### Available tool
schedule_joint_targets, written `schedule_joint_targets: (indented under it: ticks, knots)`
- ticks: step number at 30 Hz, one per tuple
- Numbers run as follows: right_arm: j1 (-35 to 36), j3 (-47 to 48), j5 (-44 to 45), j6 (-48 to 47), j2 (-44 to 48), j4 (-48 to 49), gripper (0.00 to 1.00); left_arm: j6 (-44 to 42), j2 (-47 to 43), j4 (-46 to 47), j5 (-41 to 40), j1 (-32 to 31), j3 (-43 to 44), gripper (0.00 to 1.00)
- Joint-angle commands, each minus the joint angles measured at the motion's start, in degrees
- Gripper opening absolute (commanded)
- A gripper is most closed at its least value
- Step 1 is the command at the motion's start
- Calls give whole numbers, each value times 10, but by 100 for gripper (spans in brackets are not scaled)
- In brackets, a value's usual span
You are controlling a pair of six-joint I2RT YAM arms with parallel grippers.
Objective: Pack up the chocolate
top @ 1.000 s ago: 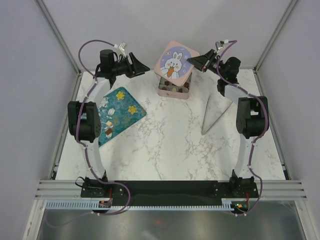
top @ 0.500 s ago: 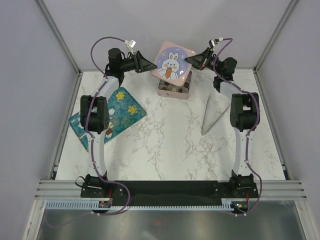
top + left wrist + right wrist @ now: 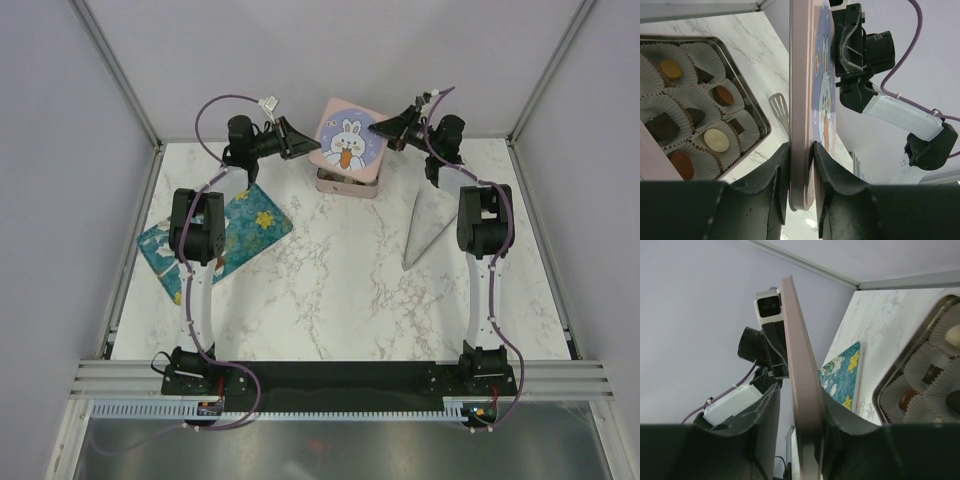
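Left tool (image 3: 801, 146) clamps lid (image 3: 800, 75) (seen edge-on); chocolate (image 3: 716, 140) partly cut off.

1 pink lid (image 3: 347, 142), 1 sq tin (image 3: 341, 187), 8 choc pcs (image 3: 716, 140) visible, 1 teal floral mat (image 3: 255, 216), 1 pair of grey tongs (image 3: 427, 226)

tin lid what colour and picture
Pink lid, white rabbit holding an orange carrot on a lilac circle; top external view.
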State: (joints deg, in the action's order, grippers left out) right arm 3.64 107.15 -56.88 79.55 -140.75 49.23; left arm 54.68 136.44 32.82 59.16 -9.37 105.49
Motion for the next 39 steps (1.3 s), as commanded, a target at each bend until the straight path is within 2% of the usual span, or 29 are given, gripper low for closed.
schedule_joint_targets:
  ticks: [1,6,9,12,18,22,26,30,32,36,39]
  knots:
    - [4,-12,45,-59,27,-76,43,79,15,115,-34,-7,-17,23]
    - [2,-47,77,-106,47,-154,51,160,47,196,-61,-7,-21,20]
    - [2,-71,90,-111,61,-163,51,196,62,221,-69,-7,-18,19]
    - [1,-106,86,-87,70,-120,51,203,70,225,-83,-7,-20,18]
    - [2,-169,78,47,67,81,53,239,77,250,-105,-7,-27,18]
    - [2,-191,91,91,70,151,62,269,70,279,-134,-7,-57,18]
    - [4,-209,108,90,81,152,56,270,65,271,-149,-11,-67,18]
    - [6,-219,122,70,88,122,42,264,66,265,-154,-17,-74,18]
    - [8,-221,131,54,97,101,42,258,65,264,-156,-21,-78,18]
    - [15,-231,149,39,109,79,50,258,64,266,-166,-28,-78,18]
    - [22,-244,164,43,117,81,50,259,62,269,-174,-35,-81,18]
